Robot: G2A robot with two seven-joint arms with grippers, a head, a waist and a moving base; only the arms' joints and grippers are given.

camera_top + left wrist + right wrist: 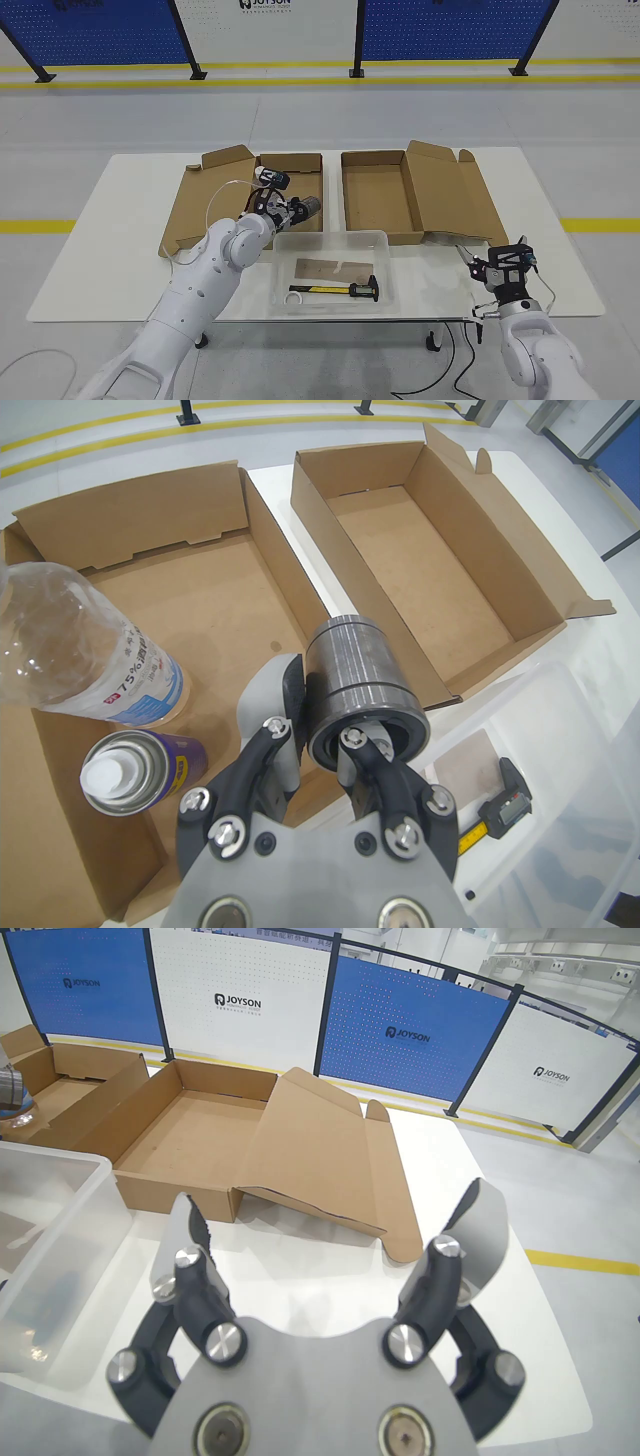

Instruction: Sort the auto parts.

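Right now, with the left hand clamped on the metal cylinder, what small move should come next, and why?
Probably lower the left hand a little and release into the left box. It grips the metal cylinder by its wall, one finger inside the bore, above that box's right wall, and bare floor lies free beside the bottle and spray can.

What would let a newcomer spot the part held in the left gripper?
Start at the left cardboard box. Over its wall beside the other box, the left gripper holds a short hollow metal cylinder. Unlike the clear bottle and spray can in that box, it is bare grooved steel.
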